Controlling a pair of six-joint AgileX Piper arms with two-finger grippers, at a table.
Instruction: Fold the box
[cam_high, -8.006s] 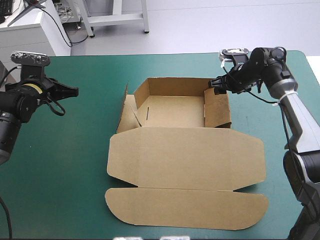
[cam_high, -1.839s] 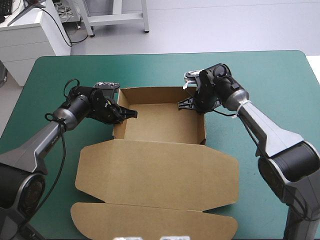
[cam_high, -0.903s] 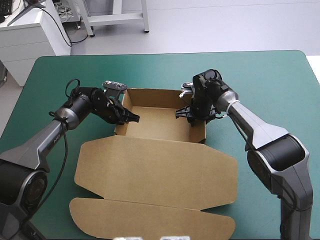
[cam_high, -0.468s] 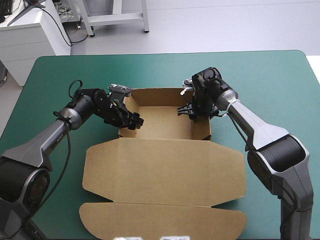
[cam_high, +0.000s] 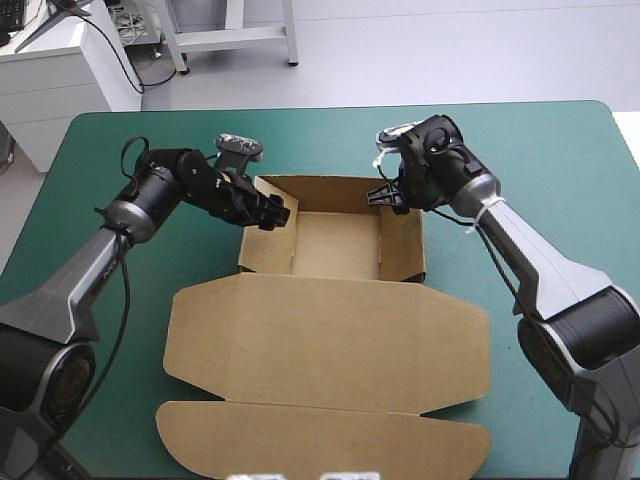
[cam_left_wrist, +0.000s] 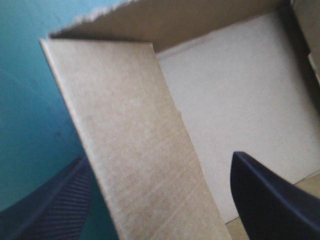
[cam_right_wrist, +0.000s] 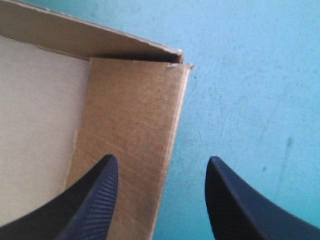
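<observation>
Overhead, I see both arms bent inward, left gripper (cam_high: 272, 213) and right gripper (cam_high: 384, 197) at the far corners of the box (cam_high: 335, 240), mid-tabletop (cam_high: 560, 170), lid (cam_high: 330, 330) flat. Left wrist: fingers spread astride the left wall (cam_left_wrist: 135, 140). Right wrist: fingers spread astride the right wall (cam_right_wrist: 135, 120).

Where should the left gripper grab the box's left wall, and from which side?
Grip the left wall by its top edge near the far corner, coming from above. It stands raised as a thin sheet, and the left gripper straddles it with open jaws, one inside the box, one over the teal-green cover.
</observation>
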